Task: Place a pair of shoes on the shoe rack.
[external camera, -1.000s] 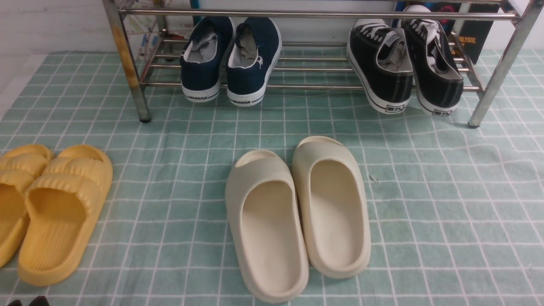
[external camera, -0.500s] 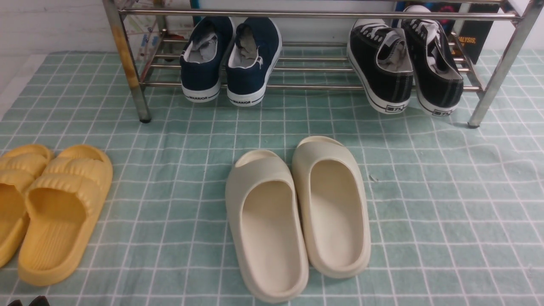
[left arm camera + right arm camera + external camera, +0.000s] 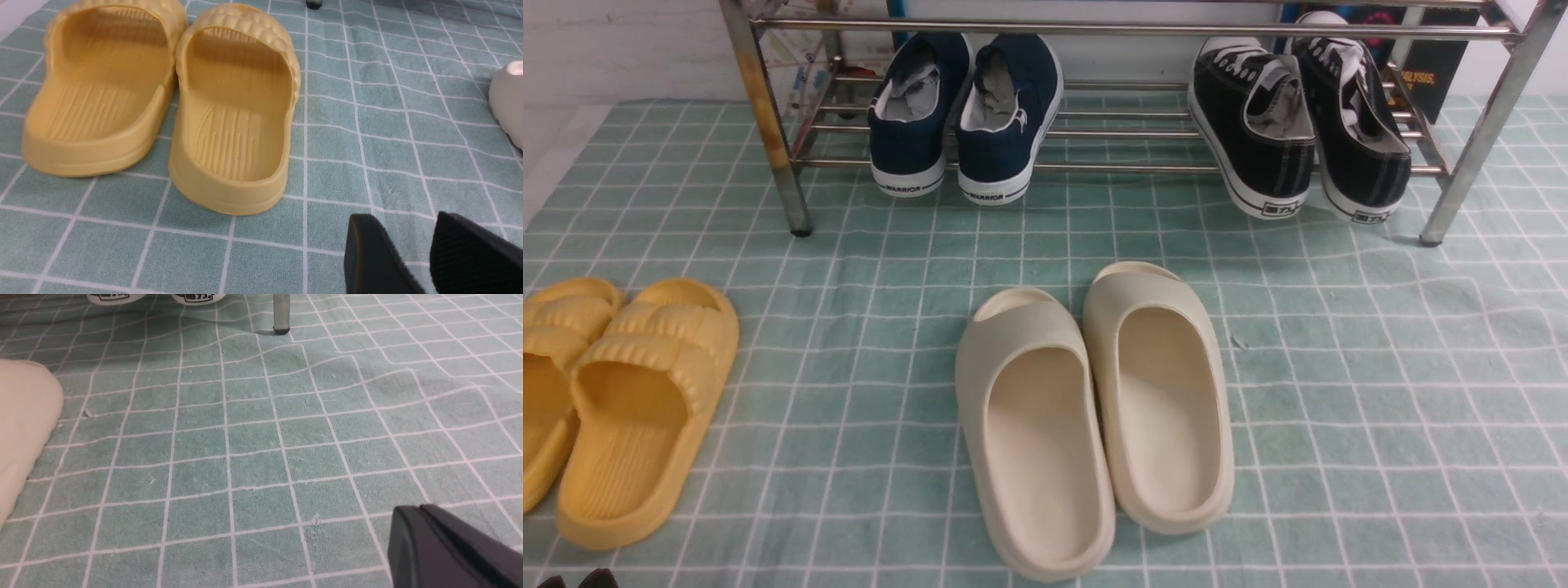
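1. The pair of shoes [image 3: 1298,122] is two black canvas low-tops with white laces, white soles and grey lining, each with a small label patch on the white heel strip.
2. Both sneakers sit on the lower tubes at the right end of the shoe rack [image 3: 1094,167], toes pointing away and heels jutting past the front tube, tilted down toward the cloth.
3. The two black shoes lie side by side, touching or nearly so; which cannot be told.
4. The rack is shiny chrome, with horizontal tubes on upright legs; its front left leg [image 3: 764,122] carries orange-brown rust stains.
5. A pair of navy slip-ons marked WARRIOR [image 3: 968,114] rests on the same tier, further left and well apart from the black pair.
6. The tabletop is covered by a pale green cloth [image 3: 1380,392] with a white grid, slightly rippled near the right leg of the rack.
7. Cream slides [image 3: 1094,408] lie in the middle of the cloth, and yellow slides [image 3: 613,392] lie at its left edge.
8. The left tool [image 3: 431,255] hovers low over the cloth near the yellow slides, its fingers apart and empty.
9. The right tool [image 3: 423,539] is over bare cloth, fingers pressed together with nothing between them.
10. A white wall stands behind the rack.
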Controlling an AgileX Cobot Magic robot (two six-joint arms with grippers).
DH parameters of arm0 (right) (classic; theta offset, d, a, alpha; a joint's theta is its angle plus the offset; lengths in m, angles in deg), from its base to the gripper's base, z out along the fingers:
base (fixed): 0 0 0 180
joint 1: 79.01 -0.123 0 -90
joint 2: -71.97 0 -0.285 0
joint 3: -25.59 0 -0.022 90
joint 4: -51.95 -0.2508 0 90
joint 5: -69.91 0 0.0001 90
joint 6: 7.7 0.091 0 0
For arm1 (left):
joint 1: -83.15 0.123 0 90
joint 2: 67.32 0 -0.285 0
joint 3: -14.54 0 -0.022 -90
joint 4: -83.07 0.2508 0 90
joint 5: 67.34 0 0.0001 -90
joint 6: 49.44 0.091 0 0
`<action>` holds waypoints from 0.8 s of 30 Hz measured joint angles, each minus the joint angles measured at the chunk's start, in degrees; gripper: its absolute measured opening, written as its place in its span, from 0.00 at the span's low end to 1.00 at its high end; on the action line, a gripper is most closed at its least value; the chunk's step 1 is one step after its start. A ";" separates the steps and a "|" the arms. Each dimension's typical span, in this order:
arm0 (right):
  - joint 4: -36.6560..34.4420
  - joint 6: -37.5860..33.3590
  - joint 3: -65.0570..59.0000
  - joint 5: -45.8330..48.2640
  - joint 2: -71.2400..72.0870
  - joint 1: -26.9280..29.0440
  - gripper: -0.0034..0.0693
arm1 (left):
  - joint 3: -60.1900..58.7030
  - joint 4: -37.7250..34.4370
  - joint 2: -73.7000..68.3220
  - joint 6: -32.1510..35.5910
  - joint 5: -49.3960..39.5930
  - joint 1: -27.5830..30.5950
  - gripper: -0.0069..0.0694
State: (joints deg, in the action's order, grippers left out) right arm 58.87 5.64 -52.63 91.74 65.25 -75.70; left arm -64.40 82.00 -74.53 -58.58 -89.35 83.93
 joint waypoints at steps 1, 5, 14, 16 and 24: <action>0.00 0.00 0.00 0.00 0.00 0.00 0.07 | 0.00 0.00 0.00 0.00 0.00 0.00 0.40; -0.14 0.00 0.00 0.00 0.00 0.00 0.08 | 0.00 0.00 0.00 0.00 0.00 0.00 0.40; -0.15 0.00 0.00 0.00 0.00 0.00 0.08 | 0.00 0.00 0.00 0.00 0.00 0.00 0.40; -0.15 0.00 0.00 0.00 0.00 0.00 0.09 | 0.00 0.00 0.00 0.00 0.00 0.00 0.40; -0.15 0.00 0.00 0.00 0.00 0.00 0.09 | 0.00 0.00 0.00 0.00 0.00 0.00 0.40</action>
State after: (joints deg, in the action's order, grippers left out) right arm 58.73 5.64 -52.63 91.74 65.25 -75.70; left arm -64.40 82.00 -74.53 -58.58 -89.35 83.93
